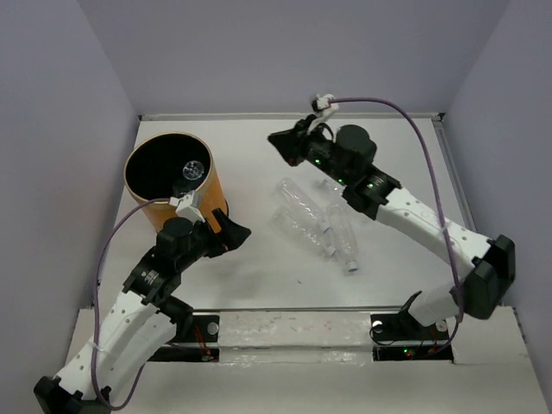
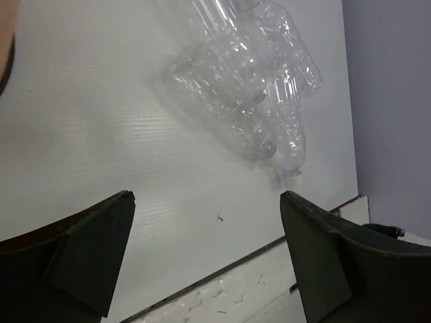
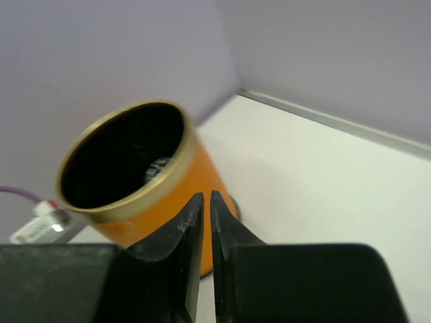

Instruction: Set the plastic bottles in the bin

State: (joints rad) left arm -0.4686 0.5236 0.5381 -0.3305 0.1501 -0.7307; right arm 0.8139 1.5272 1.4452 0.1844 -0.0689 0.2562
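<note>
Several clear ribbed plastic bottles (image 1: 315, 220) lie in a pile at the table's middle; they also show in the left wrist view (image 2: 249, 101). The round orange bin (image 1: 172, 177) stands at the far left, with one bottle (image 1: 193, 169) inside its black interior; the bin also shows in the right wrist view (image 3: 135, 175). My left gripper (image 1: 237, 233) is open and empty, just right of the bin's base and left of the pile. My right gripper (image 1: 280, 142) is shut and empty, raised behind the pile and pointing towards the bin.
Lilac walls close in the white table on three sides. A purple cable (image 1: 405, 116) arcs over the right arm, another (image 1: 108, 259) loops beside the left arm. The table's front edge strip (image 2: 222, 276) lies near the left gripper.
</note>
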